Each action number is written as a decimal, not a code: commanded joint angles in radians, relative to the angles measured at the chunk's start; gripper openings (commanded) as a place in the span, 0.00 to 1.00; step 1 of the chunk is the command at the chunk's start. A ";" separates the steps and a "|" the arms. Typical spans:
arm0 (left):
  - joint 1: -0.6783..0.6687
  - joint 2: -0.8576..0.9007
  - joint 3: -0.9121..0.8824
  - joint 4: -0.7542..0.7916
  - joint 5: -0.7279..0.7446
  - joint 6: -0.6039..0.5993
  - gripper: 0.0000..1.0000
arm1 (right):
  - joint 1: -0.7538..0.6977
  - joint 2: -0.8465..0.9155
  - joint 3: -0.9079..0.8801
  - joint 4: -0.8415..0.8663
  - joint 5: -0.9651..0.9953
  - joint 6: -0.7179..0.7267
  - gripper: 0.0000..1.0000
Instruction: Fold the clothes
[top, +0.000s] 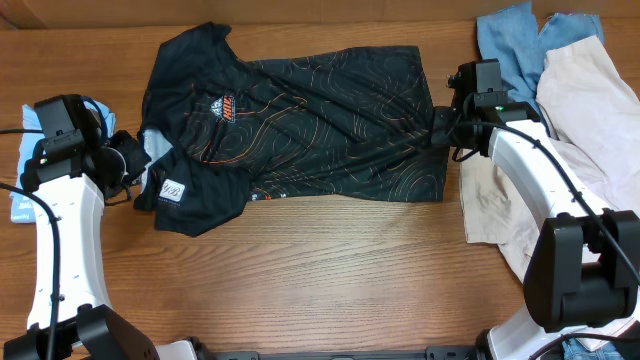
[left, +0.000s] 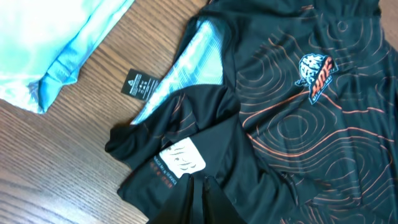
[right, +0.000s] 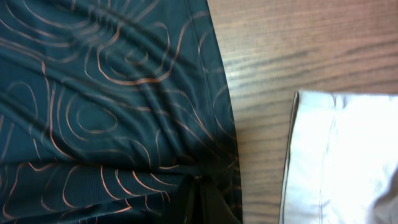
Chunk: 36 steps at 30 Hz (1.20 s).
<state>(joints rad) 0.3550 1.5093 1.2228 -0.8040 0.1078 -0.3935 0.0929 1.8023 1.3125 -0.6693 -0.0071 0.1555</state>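
The clothes in play are a black shirt (top: 320, 120) with thin orange contour lines, lying spread across the table. Its left part is folded over, so a white neck label (left: 182, 160) and a light blue inner lining (left: 193, 56) show. My left gripper (top: 135, 170) hovers at the shirt's left edge just left of that label, fingers almost together above the table. At the shirt's right edge my right gripper (top: 440, 125) is shut, pinching a bunched fold of the cloth (right: 93, 93) by the hem.
A beige garment (top: 590, 110) lies at the right, close beside the right gripper, its edge (right: 348, 155) a strip of bare wood away from the shirt. A blue garment (top: 520, 40) lies at the back right. Light blue cloth (left: 37, 43) and a black hang tag (left: 138, 84) sit at the left.
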 joint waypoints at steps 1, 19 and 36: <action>-0.004 0.007 -0.004 -0.042 -0.014 -0.003 0.08 | -0.005 0.002 -0.001 0.039 0.013 -0.007 0.04; -0.023 0.007 -0.048 -0.209 -0.016 0.017 0.26 | -0.003 0.026 -0.005 -0.054 0.031 -0.003 0.51; -0.041 0.007 -0.408 0.208 -0.182 0.098 0.63 | -0.004 0.026 -0.005 -0.116 0.031 -0.003 0.52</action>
<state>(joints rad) 0.3172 1.5131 0.8612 -0.6571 -0.0650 -0.3614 0.0921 1.8126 1.3125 -0.7868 0.0154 0.1532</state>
